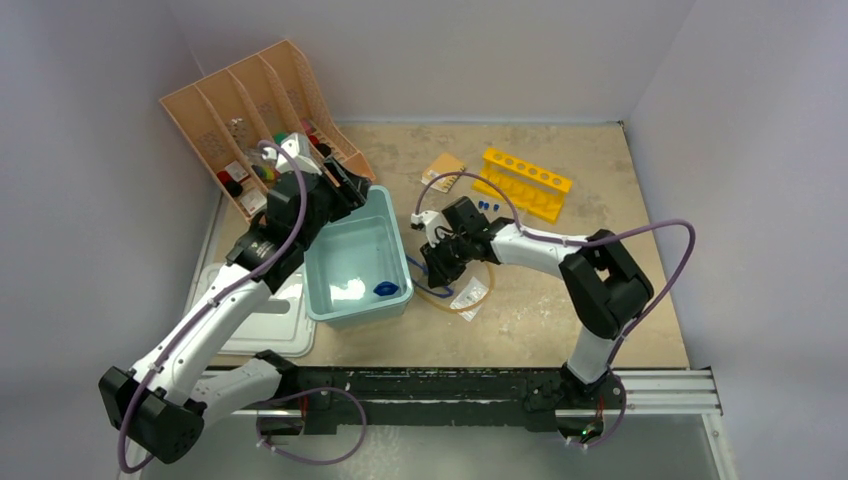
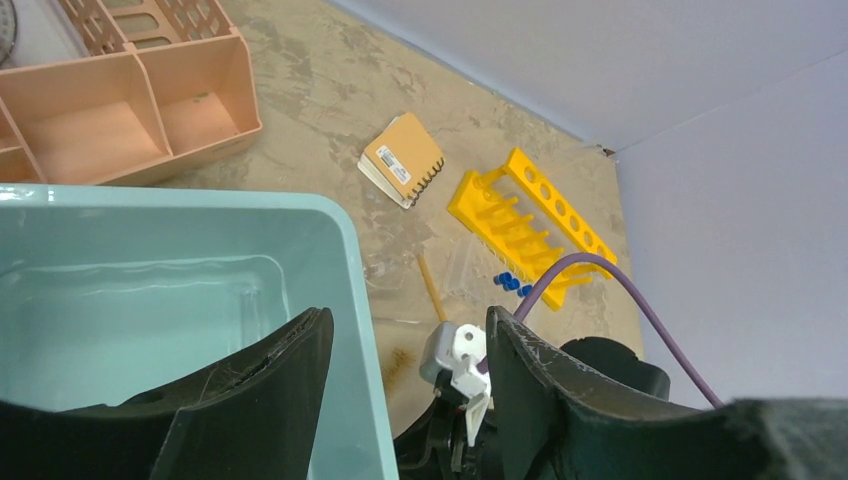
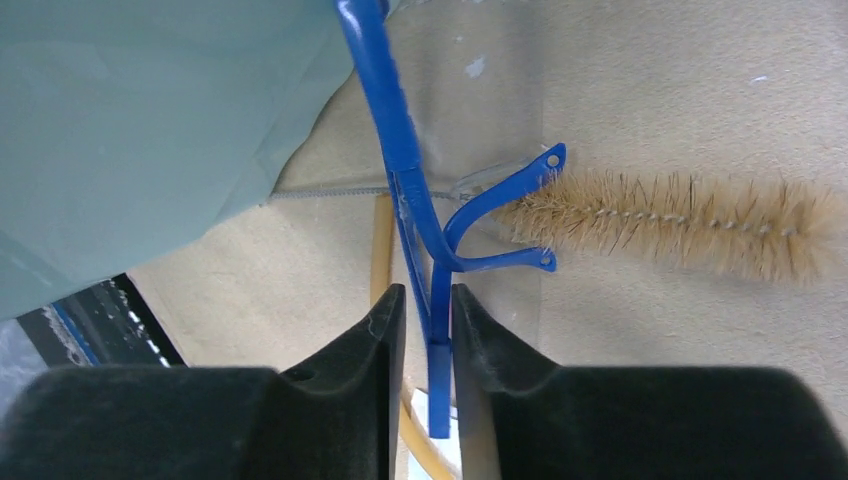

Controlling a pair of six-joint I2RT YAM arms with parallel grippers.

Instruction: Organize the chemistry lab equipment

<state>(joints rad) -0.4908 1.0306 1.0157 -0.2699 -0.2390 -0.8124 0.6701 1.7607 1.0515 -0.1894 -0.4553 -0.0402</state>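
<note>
My right gripper (image 3: 427,300) is closing on the thin blue arm of the blue-rimmed goggles (image 3: 395,130), low over the table just right of the pale teal tub (image 1: 330,305). The brush (image 3: 680,225) lies beyond the goggles, its bristles to the right. Amber tubing (image 3: 383,240) curves under the jaws. The clear cylinder's blue hexagonal base (image 1: 385,290) lies inside the tub. My left gripper (image 2: 405,330) is open and empty above the tub's far right rim (image 2: 345,240). Blue-capped test tubes (image 2: 508,282) lie by the yellow rack (image 2: 530,225).
The peach file organiser (image 1: 235,110) stands at the back left, holding small items. A tan spiral notebook (image 2: 402,160) lies behind the tub. A white lid (image 1: 262,325) lies at the front left. The right arm (image 1: 560,250) reaches across the table's middle.
</note>
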